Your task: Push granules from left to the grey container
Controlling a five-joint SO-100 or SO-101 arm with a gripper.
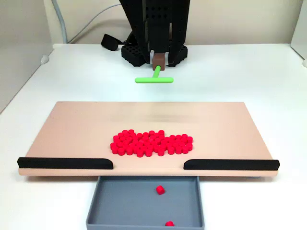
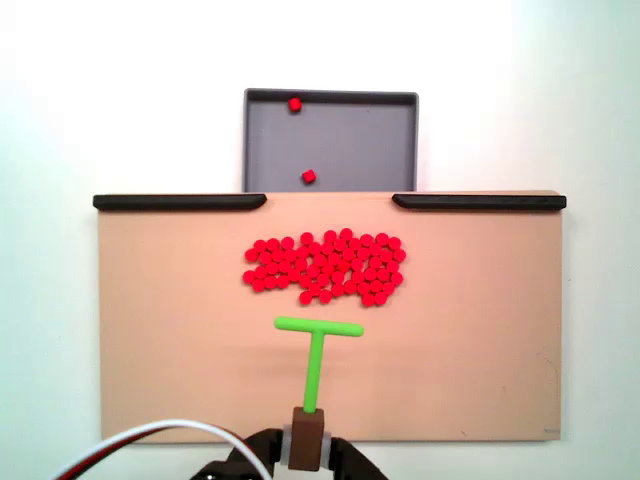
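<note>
My gripper point(image 2: 309, 440) holds the brown block at the end of the stem of the green T-shaped plastic pusher point(image 2: 318, 340) tightly, its bar behind the small red cylindrical granules point(image 2: 324, 268). They lie near the gap before the shallow grey plastic container point(image 2: 370, 140), ready for pushing in.

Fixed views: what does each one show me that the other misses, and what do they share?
In a fixed view alone: the black arm base and a grey cable behind it. In a fixed view alone: the shallow grey plastic tray in full outline, and white and red wires. Both show the pile of small red cylindrical pellets on the beige board, two pellets in the tray, and the green T-shaped pusher.
</note>
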